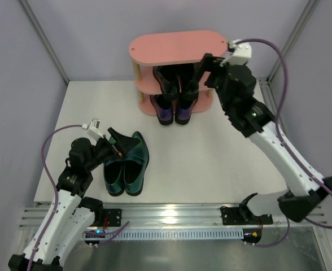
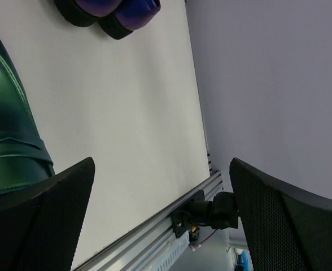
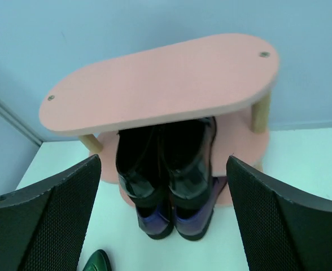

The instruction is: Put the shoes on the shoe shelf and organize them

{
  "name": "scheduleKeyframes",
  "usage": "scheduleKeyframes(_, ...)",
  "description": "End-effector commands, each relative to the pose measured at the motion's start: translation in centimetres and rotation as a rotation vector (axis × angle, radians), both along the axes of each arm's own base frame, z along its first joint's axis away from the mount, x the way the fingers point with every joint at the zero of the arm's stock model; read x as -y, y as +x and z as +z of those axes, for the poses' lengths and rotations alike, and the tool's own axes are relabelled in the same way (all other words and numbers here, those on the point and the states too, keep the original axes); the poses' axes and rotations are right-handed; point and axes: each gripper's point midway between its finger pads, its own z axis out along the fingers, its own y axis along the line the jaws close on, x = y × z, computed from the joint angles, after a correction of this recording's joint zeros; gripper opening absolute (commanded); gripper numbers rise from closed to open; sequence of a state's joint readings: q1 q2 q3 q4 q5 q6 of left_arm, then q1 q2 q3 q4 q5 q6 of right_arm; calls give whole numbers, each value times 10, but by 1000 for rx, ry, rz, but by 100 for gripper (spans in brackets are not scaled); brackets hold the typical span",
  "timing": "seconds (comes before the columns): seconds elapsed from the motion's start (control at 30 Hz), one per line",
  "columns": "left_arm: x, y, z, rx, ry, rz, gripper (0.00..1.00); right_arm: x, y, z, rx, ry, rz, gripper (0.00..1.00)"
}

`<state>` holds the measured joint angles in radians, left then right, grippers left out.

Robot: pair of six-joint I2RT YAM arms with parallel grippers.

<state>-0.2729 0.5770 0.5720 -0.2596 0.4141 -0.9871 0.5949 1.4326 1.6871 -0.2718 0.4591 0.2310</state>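
From above, the pink shoe shelf (image 1: pixel 177 48) stands at the far side of the bench (image 1: pixel 222 152), with the black pair (image 1: pixel 177 79) on its middle tier and the purple pair (image 1: pixel 174 114) on the bottom. The teal pair (image 1: pixel 126 166) lies on the bench by the left claw (image 1: pixel 115 144). The left wrist view shows that claw spread wide and empty beside a teal shoe. In the right wrist view the right claw (image 3: pixel 163 220) is released, facing the shelf.
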Motion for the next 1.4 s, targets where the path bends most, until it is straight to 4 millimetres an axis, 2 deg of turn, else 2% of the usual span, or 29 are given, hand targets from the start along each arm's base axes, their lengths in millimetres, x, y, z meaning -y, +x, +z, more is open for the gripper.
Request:
scheduleKeyframes(0.0, 2, 25, 33, 111, -27, 35, 100, 54, -34, -16, 30, 69, -178, 92)
scheduleKeyframes(0.03, 2, 35, 25, 78, -15, 52, 99, 60, -38, -64, -45, 48, -206, 92)
scheduleKeyframes(0.07, 0, 41, 19, 60, 1, 73, 100, 76, -53, -69, -38, 69, -232, 92)
scheduleKeyframes(0.1, -7, 52, 13, 44, 31, 131, 100, 82, -57, -115, -114, 36, -255, 92)
scheduleKeyframes(0.13, -11, 63, -1, 4, 79, 158, 100, 86, -61, -129, -131, 61, -255, 92)
scheduleKeyframes(0.2, -20, 79, -15, -27, 140, 223, 100, 96, -66, -157, -166, 72, -262, 92)
scheduleKeyframes(0.23, -29, 90, -16, -18, 177, 281, 100, 97, -68, -184, -214, 54, -249, 93)
scheduleKeyframes(0.27, -34, 99, -31, -52, 223, 304, 100, 98, -67, -191, -216, 46, -240, 95)
scheduleKeyframes(0.33, -35, 108, -38, -52, 264, 310, 100, 104, -64, -215, -253, 11, -241, 100)
scheduleKeyframes(0.37, -32, 115, -36, -31, 276, 302, 100, 99, -62, -220, -262, 7, -209, 100)
scheduleKeyframes(0.43, -26, 124, -50, -39, 313, 278, 100, 105, -53, -241, -311, -21, -199, 100)
scheduleKeyframes(0.47, -25, 130, -50, -19, 325, 284, 100, 105, -50, -247, -334, 0, -173, 100)
scheduleKeyframes(0.5, -20, 133, -62, -40, 344, 270, 100, 105, -47, -254, -355, 50, -167, 100)
scheduleKeyframes(0.53, -18, 135, -65, -46, 345, 267, 100, 123, -43, -274, -401, 83, -197, 100)
scheduleKeyframes(0.6, -10, 142, -67, -32, 321, 247, 100, 112, -38, -283, -414, 195, -97, 100)
scheduleKeyframes(0.67, -2, 147, -78, -67, 283, 230, 100, 111, -33, -300, -427, 275, -69, 100)
scheduleKeyframes(0.73, 8, 157, -83, -88, 223, 227, 100, 93, -31, -299, -417, 341, 18, 100)
scheduleKeyframes(0.8, 10, 165, -89, -122, 209, 245, 97, 80, -27, -310, -452, 385, 69, 97)
scheduleKeyframes(0.83, 9, 175, -87, -137, 216, 272, 95, 72, -23, -306, -457, 409, 103, 95)
scheduleKeyframes(0.87, 9, 180, -101, -181, 230, 283, 86, 67, -19, -304, -462, 451, 114, 94)
scheduleKeyframes(0.93, 17, 189, -105, -195, 224, 257, 78, 63, -10, -310, -494, 478, 121, 92)
scheduleKeyframes(0.97, 21, 199, -107, -204, 196, 250, 71, 60, -6, -305, -480, 509, 130, 92)
scheduleKeyframes(1.0, 26, 203, -106, -205, 166, 238, 68, 59, -1, -311, -489, 527, 133, 91)
scheduleKeyframes(1.07, 36, 213, -96, -172, 65, 194, 64, 51, 6, -301, -462, 588, 195, 91)
scheduleKeyframes(1.1, 33, 221, -102, -209, -3, 221, 62, 47, 9, -298, -464, 640, 214, 91)
scheduleKeyframes(1.13, 34, 224, -104, -216, -38, 215, 60, 48, 15, -306, -480, 672, 216, 91)
scheduleKeyframes(1.17, 36, 232, -96, -192, -85, 207, 60, 43, 19, -298, -455, 700, 263, 91)
scheduleKeyframes(1.2, 33, 238, -107, -234, -122, 227, 60, 41, 23, -296, -461, 757, 272, 92)
scheduleKeyframes(1.37, 37, 258, -118, -297, -231, 226, 62, 36, 50, -310, -478, 833, 278, 100)
